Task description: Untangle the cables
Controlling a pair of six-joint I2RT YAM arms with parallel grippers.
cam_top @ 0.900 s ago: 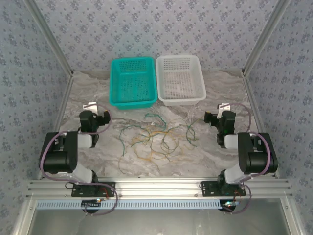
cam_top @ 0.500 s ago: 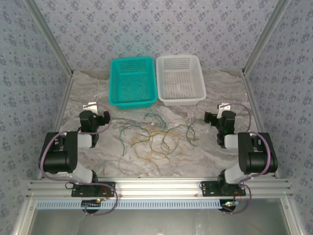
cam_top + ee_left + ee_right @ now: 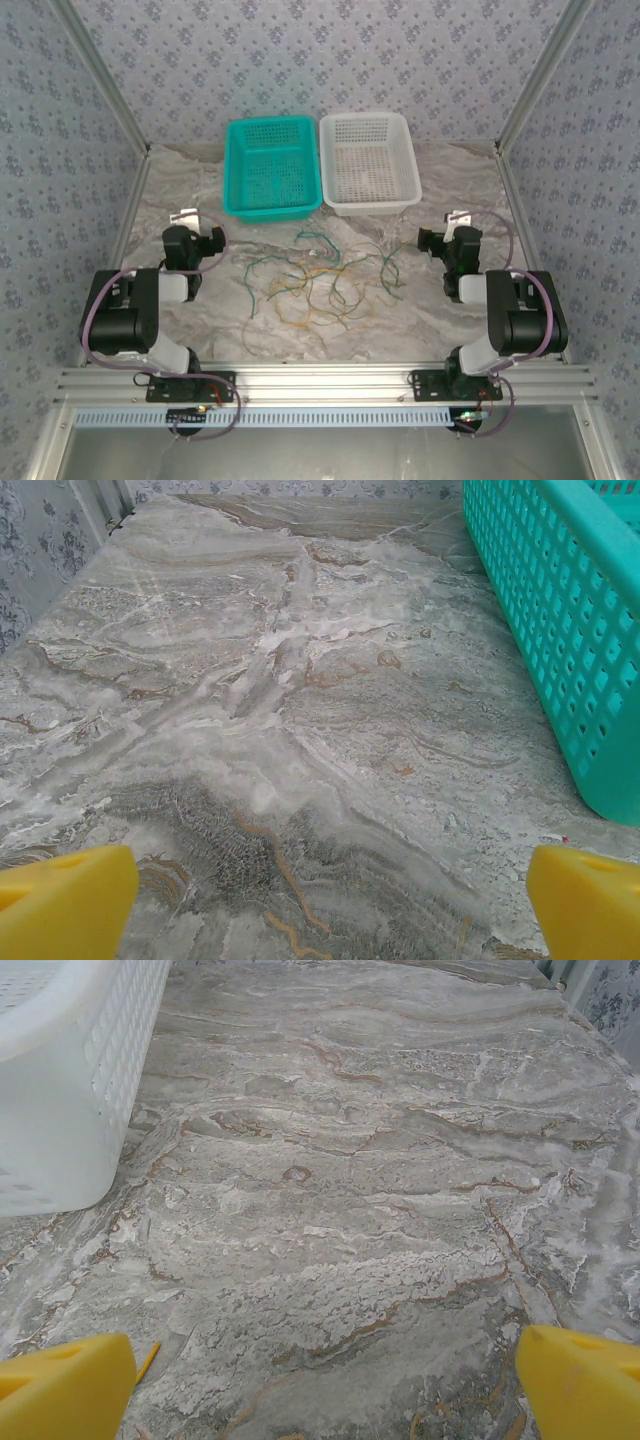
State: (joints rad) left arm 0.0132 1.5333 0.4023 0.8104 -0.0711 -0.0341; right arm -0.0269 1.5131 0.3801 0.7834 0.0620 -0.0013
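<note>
Overhead: two baskets, teal basket point(image 3: 272, 212) and white basket point(image 3: 370, 205), at 12 o'clock from the cables point(image 3: 320, 280). Wrist views: left gripper point(image 3: 325, 905), right gripper point(image 3: 322, 1385) spread wide, empty

Free room around cables point(image 3: 318, 283); teal basket point(image 3: 272, 211), white basket point(image 3: 372, 204) behind.

Your marbled grey-and-brown table top point(image 3: 400, 320) is boxed in on three sides. You have wall panels point(image 3: 320, 60) at 12, 9 and 3 o'clock, all in the same pale blue-grey flower-print paper. Bare aluminium posts point(image 3: 100, 75) slant up from the far corners at 11 and 1 o'clock. A ribbed aluminium rail point(image 3: 320, 380) runs along 6 o'clock. The light is even and soft.
</note>
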